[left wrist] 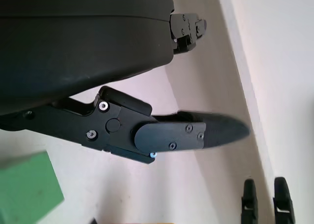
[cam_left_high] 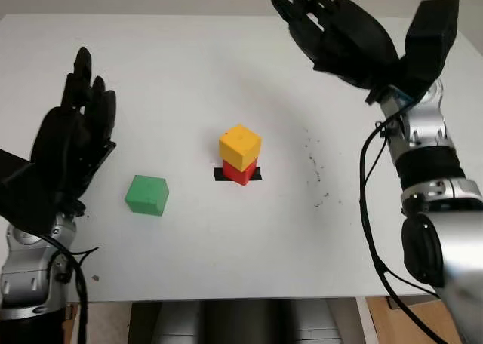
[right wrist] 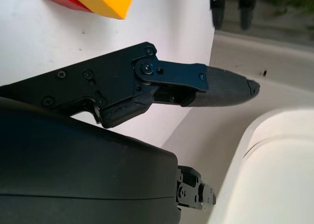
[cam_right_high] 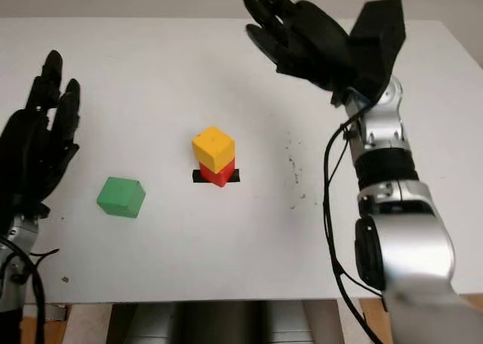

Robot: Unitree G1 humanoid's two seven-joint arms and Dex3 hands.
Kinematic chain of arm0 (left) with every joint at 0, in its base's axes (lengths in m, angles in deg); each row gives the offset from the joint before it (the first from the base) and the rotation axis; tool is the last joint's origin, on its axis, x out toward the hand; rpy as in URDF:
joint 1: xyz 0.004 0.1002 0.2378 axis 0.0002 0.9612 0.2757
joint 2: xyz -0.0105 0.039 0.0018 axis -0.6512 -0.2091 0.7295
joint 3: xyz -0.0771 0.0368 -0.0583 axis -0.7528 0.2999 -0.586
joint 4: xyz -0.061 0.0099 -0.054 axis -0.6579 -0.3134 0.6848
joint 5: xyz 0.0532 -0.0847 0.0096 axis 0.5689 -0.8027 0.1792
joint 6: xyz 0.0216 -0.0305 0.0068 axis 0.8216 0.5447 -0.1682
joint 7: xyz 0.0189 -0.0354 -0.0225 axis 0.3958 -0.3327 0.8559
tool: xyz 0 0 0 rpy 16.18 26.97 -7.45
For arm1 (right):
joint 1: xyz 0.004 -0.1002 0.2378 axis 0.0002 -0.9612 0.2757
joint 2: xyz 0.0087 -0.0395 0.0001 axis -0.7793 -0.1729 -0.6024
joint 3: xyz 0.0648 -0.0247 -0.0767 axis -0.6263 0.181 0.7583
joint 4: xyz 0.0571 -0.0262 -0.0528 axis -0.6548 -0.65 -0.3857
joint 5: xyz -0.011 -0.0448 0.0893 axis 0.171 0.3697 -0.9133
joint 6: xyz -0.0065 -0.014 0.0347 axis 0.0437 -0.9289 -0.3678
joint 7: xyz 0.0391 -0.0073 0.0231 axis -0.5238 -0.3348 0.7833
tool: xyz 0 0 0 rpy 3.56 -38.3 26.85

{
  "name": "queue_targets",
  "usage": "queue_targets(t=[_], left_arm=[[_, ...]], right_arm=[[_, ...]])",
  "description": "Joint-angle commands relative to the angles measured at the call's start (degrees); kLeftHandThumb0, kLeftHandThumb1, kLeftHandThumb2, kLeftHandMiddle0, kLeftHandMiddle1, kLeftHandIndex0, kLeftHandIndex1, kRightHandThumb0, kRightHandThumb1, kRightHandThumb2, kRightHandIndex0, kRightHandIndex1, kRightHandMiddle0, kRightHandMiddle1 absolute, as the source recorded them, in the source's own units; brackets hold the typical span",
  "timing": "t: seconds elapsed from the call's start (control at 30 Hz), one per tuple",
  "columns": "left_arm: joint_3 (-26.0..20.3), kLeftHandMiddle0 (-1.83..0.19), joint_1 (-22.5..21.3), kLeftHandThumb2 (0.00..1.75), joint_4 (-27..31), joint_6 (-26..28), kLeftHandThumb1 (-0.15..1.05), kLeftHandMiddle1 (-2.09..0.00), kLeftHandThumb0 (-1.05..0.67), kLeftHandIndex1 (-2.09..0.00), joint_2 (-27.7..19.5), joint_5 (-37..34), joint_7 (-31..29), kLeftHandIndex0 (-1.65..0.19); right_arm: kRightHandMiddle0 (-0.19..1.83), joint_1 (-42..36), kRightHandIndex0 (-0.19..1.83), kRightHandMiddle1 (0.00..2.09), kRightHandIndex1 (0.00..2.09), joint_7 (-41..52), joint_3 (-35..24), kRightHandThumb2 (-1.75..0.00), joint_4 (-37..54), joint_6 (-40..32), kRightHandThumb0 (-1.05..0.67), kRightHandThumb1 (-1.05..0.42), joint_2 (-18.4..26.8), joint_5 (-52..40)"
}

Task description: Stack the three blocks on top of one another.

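Note:
A yellow block (cam_left_high: pixel 240 146) sits on a red block (cam_left_high: pixel 241 172) at the middle of the white table (cam_left_high: pixel 226 261), over a black mark (cam_left_high: pixel 220 175). The yellow block is turned a little against the red one. A green block (cam_left_high: pixel 146 195) lies alone to the left of the stack, also seen in the left wrist view (left wrist: pixel 27 192). My left hand (cam_left_high: pixel 72 144) is open, raised at the left, a short way from the green block. My right hand (cam_left_high: pixel 332 31) is open, held high at the back right, well above and beyond the stack (right wrist: pixel 105 0).
Dark specks (cam_left_high: pixel 315 174) dot the table right of the stack. The table's front edge (cam_left_high: pixel 226 299) runs just before my arms. A pale wall or floor lies beyond the far edge.

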Motion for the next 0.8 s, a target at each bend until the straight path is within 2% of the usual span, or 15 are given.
queue_targets(t=[0.0,0.17,0.43,0.63,0.77], left_arm=[[0.05,-0.16,1.61,0.26,2.08,-0.24,1.05,-0.09,-0.81,-0.11,-2.76,3.39,-0.04,-0.07],[-0.4,-0.18,3.17,0.1,2.99,-0.5,1.02,-0.06,-0.8,-0.12,-9.17,7.02,-5.01,-0.17],[-1.08,-0.09,6.37,0.05,5.65,0.7,0.95,-0.04,-0.77,-0.12,-22.36,12.7,-16.76,-0.33],[1.25,0.02,5.56,0.04,2.22,-5.35,0.88,-0.02,-0.73,-0.08,-30.38,14.04,-26.46,-0.33],[2.72,0.05,4.7,0.04,0.45,-7.49,0.86,-0.03,-0.73,-0.07,-32.97,14.64,-29.95,-0.33]], right_arm=[[-0.19,-3.52,-0.19,0.0,0.0,-2.08,-0.79,-0.66,3.52,-1.97,-0.82,-1.05,-0.85,-0.66],[-0.19,-8.91,-0.19,0.0,0.0,-5.92,-0.92,-0.74,8.05,-5.02,-0.81,-1.05,-3.03,-1.5],[-0.19,-13.11,-0.19,0.0,0.0,-13.02,-3.24,-0.78,9.15,-5.61,-0.81,-1.05,-6.28,-2.98],[-0.19,-14.67,-0.19,0.0,0.0,-15.42,-3.17,-0.79,9.86,-6.68,-0.79,-1.05,-6.64,-2.68],[-0.19,-15.11,-0.19,0.0,0.0,-16.5,-2.9,-0.81,11.02,-8.2,-0.78,-1.05,-7.01,-2.86]])
